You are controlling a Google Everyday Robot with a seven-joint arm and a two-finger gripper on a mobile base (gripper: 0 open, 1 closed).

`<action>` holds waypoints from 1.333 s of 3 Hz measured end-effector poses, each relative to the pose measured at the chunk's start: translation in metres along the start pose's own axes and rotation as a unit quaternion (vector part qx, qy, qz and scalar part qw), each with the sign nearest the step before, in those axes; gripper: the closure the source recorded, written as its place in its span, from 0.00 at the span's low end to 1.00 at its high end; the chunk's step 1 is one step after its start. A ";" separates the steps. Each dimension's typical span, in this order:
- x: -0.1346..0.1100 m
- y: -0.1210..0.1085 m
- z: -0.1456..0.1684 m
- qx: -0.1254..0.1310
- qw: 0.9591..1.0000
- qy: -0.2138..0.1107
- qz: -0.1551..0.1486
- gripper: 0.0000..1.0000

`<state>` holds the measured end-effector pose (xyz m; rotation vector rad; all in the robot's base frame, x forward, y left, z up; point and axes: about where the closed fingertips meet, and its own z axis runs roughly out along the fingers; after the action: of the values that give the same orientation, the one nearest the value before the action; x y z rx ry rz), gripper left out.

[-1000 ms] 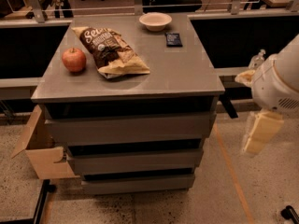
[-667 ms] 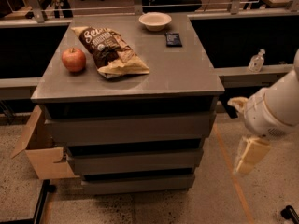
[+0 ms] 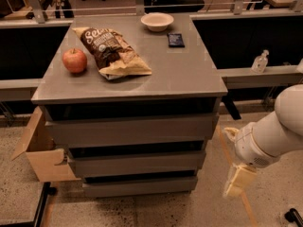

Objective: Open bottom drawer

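Right of bottom drawer [image 3: 139,187] | gripper [image 3: 239,181] hangs low (arm [image 3: 277,129] cropped rightward)

The gripper [image 3: 239,181] hangs low, right of the bottom drawer [image 3: 140,187] and apart from it; its arm [image 3: 279,131] is cut off by the right edge. The drawer shows only its front, its inside hidden. A box [image 3: 40,155] is partly hidden behind the desk [image 3: 189,74], and the dark item [image 3: 175,39] by the bowl [image 3: 157,21] is too small to identify.
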<state>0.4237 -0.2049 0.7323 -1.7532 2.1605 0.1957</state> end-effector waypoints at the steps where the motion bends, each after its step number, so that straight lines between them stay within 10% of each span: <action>1: 0.006 0.012 0.028 -0.010 0.999 -0.037 0.013 0.00; 4: 0.026 0.088 0.208 -0.077 0.989 -0.094 0.083 0.00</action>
<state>0.3716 -0.1425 0.5203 -1.5616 2.2000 0.5610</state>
